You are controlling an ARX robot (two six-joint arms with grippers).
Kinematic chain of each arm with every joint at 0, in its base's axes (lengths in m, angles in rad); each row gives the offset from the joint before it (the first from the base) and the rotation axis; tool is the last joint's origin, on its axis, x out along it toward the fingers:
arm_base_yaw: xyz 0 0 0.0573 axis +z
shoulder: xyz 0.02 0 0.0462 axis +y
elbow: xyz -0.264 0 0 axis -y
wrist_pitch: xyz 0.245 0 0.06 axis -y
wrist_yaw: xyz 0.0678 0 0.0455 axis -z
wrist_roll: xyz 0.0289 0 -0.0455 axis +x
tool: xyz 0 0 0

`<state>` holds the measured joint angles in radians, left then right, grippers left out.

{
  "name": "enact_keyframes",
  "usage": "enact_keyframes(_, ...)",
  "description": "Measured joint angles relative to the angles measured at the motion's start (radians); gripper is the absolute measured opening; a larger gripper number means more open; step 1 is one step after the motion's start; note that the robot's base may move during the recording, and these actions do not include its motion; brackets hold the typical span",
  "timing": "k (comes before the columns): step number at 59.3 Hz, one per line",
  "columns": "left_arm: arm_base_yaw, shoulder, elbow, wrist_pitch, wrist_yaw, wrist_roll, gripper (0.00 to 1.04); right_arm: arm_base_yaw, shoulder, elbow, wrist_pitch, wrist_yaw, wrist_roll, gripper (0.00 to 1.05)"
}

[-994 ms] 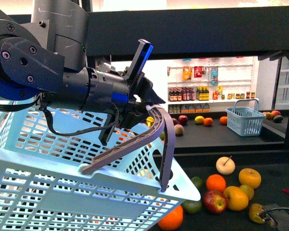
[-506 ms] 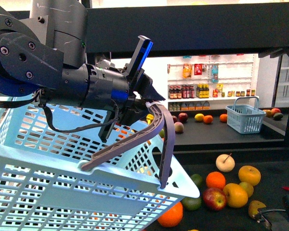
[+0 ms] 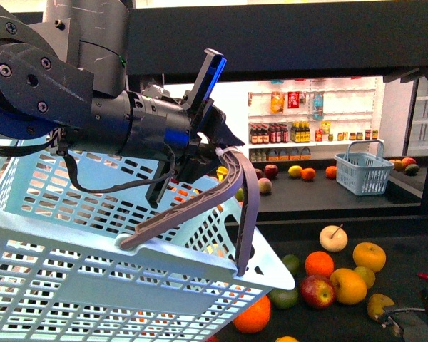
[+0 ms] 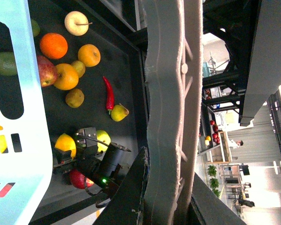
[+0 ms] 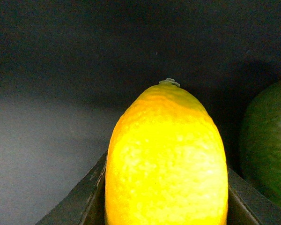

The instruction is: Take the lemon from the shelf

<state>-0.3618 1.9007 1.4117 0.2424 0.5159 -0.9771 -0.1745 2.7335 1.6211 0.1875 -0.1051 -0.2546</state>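
Right fingers [image 5: 86, 201] are clamped on the lemon [image 5: 166, 159], one on each side of it. The left fingers [image 4: 129, 197] are closed around the grey handle [image 3: 246, 206] of the basket.

The shelf [image 3: 406, 246] is the biggest thing here. It is black, with a wide dark deck below the basket and a thick beam above it. The basket [image 3: 164, 267] is big and light blue, with lots of little holes. It hangs tipped in the air. The left arm [image 3: 71, 92] is fat and dark, and it reaches over the basket to the handle.

Past the basket's rim, down on the deck, lies a heap of fruit. It has an orange [image 3: 319, 263], a red apple [image 3: 317, 292], a pale apple [image 3: 333, 242] and more. A red chilli [image 4: 108, 93] lies farther from the basket than the heap does.

The lemon is small and bright yellow. It is just past the basket's rim and lower than it. A yellow-green fruit [image 4: 103, 139] sits just beside the lemon, on the side away from the basket.

I think the grab is done, because the right fingers have the lemon. The lift is what is left: the lemon must come up and out of the shelf. I cannot tell if it has left the deck, because its bottom is hidden.
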Motion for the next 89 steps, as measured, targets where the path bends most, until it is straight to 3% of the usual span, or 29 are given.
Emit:
enact_keyframes(14,0.000,0.000,0.000,0.000,0.000,0.000,0.11,-0.025,-0.272,-0.169,0.088,-0.111,0.027,0.50)
enact_keyframes(22,0.000,0.000,0.000,0.000,0.000,0.000,0.11,-0.026,-0.522,-0.223,0.031,-0.286,0.154,0.50)
enact_keyframes(31,0.000,0.000,0.000,0.000,0.000,0.000,0.11,0.035,-0.669,-0.229,-0.007,-0.385,0.275,0.49)
enact_keyframes(54,0.000,0.000,0.000,0.000,0.000,0.000,0.11,0.320,-0.748,-0.342,0.026,-0.369,0.481,0.49)
enact_keyframes(69,0.001,0.000,0.000,0.000,-0.002,0.001,0.11,0.381,-0.748,-0.366,0.040,-0.342,0.503,0.50)
enact_keyframes(76,0.002,0.000,0.000,0.000,-0.005,0.001,0.11,0.381,-0.748,-0.366,0.050,-0.341,0.504,0.68)
enact_keyframes(83,0.002,0.000,0.000,0.000,-0.003,0.001,0.11,0.376,-0.755,-0.366,0.069,-0.351,0.520,0.93)
enact_keyframes(89,0.002,0.000,0.000,0.000,0.000,0.001,0.11,0.364,-0.763,-0.366,0.071,-0.351,0.531,1.04)
